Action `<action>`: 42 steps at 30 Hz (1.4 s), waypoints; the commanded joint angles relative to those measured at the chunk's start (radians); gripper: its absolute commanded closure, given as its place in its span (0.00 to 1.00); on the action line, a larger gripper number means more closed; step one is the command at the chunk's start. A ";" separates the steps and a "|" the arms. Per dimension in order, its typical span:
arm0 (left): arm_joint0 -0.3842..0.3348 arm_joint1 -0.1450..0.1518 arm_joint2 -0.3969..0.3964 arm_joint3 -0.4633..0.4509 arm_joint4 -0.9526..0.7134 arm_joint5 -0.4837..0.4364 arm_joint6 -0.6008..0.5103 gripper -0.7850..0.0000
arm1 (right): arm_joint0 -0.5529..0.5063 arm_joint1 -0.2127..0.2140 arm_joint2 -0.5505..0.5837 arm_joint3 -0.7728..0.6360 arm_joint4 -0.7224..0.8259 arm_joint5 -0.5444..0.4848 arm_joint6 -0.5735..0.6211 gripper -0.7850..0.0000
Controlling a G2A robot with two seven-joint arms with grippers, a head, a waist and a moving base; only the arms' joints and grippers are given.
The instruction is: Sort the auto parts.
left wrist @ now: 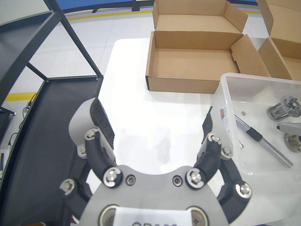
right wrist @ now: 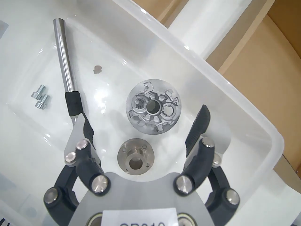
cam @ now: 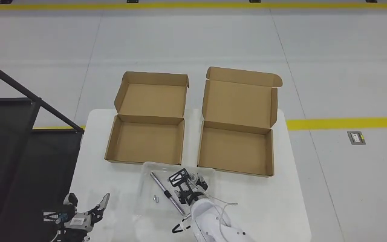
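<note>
Top view with the two wrist views. We see a white table (cam: 97, 139) filling the lower centre of the top frame. It carries two open cardboard boxes side by side, the left box (cam: 145, 140) at centre left and the right box (cam: 234, 148) at centre right, each with its lid folded back.

Just below them in the frame stands a clear plastic bin (cam: 163, 166), which holds the parts to be sorted. A steel rod (right wrist: 64, 64) with a black band lies on the slant, and two small bolts (right wrist: 41, 96) lie close together near it. A toothed disc (right wrist: 154, 105) sits just beside a flanged hub (right wrist: 136, 157), both bore upward.

The right gripper (right wrist: 144, 115) hangs inside the bin over the disc and hub, its jaws spread wide and gripping nothing. One finger (right wrist: 88, 128) lies close to the rod's black band; we cannot tell whether it touches.

The left gripper (left wrist: 151, 109) hovers over bare table at the lower left of the top frame, beside the bin. Its jaws are likewise spread and hold nothing (the ribbed pads face each other across open tabletop). A black rack (cam: 36, 157) stands at the left edge.
</note>
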 commanded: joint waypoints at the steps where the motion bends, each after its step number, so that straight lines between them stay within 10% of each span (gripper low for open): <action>1: 0.000 0.000 0.000 0.000 0.000 0.000 0.000 0.00 | 0.001 -0.006 0.005 0.011 0.009 0.004 -0.010 0.00; 12: 0.000 0.000 0.000 0.000 0.000 0.000 0.000 0.00 | -0.003 -0.026 0.052 0.045 0.061 -0.019 -0.038 0.75; 14: 0.000 0.000 0.000 0.000 0.000 0.000 0.000 0.00 | -0.007 -0.026 0.061 0.041 0.057 -0.023 -0.043 1.00; 27: 0.000 0.000 0.000 0.000 0.000 0.000 0.000 0.00 | -0.224 0.037 0.197 -0.436 0.036 -0.343 -0.083 1.00; 36: 0.000 0.000 0.000 0.000 0.000 0.000 0.000 0.00 | -0.224 0.037 0.197 -0.436 0.036 -0.343 -0.083 1.00; 42: 0.000 0.000 0.000 0.000 0.000 0.000 0.000 0.00 | -0.232 0.020 0.251 -0.448 0.119 -0.143 -0.239 1.00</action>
